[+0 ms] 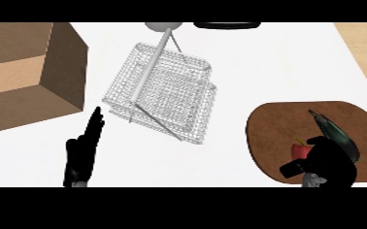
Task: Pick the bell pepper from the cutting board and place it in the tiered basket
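Right hand [328, 162] over the brown cutting board [279, 126], fingers curled around red bell pepper [299, 150], left hand [84, 148] straight-fingered at lower left, wire tiered basket [168, 92] mid-counter, well apart.

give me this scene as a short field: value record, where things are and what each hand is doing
bell pepper: red, on the cutting board
right hand: at the pepper, fingers curled, grip unclear
left hand: open, resting lower left
tiered basket: wire, centre, holds nothing visible
dark vegetable: on the board
cardboard box: upper left
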You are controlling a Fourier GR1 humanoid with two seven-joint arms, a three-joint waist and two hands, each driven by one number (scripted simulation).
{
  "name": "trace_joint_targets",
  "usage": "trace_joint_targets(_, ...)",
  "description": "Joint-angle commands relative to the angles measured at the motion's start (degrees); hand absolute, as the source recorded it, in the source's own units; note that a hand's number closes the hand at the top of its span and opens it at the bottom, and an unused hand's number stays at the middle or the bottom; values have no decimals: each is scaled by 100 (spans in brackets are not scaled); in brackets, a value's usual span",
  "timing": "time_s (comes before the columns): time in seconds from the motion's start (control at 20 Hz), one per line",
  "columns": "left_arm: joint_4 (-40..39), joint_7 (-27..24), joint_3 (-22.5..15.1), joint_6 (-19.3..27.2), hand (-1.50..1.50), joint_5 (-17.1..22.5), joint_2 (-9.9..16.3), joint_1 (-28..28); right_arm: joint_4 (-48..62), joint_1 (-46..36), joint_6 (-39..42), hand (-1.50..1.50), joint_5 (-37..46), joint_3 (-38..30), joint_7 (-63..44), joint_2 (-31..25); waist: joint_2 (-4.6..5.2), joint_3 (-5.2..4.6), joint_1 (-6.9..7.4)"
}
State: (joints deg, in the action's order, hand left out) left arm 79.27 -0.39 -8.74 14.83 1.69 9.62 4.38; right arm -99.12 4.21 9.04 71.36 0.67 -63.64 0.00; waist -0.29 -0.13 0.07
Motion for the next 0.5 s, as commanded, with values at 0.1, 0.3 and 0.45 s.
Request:
trace_joint_targets(0.1, -80, 207, 267, -102, 0, -67, 7, -228, 361, -125, -215, 150, 28, -235, 81, -99, 29, 13, -12)
trace_joint_targets(0.3, 85, 253, 95, -89, 0, -102, -47, 25, 1150, -412, -514, 150, 646, -78, 342, -282, 35, 14, 16)
trace_joint_targets(0.45, 40, 29, 83, -238, 0, -20, 18, 172, 550, 127, 194, 150, 348, 1265, 1464, -75, 22, 10, 62)
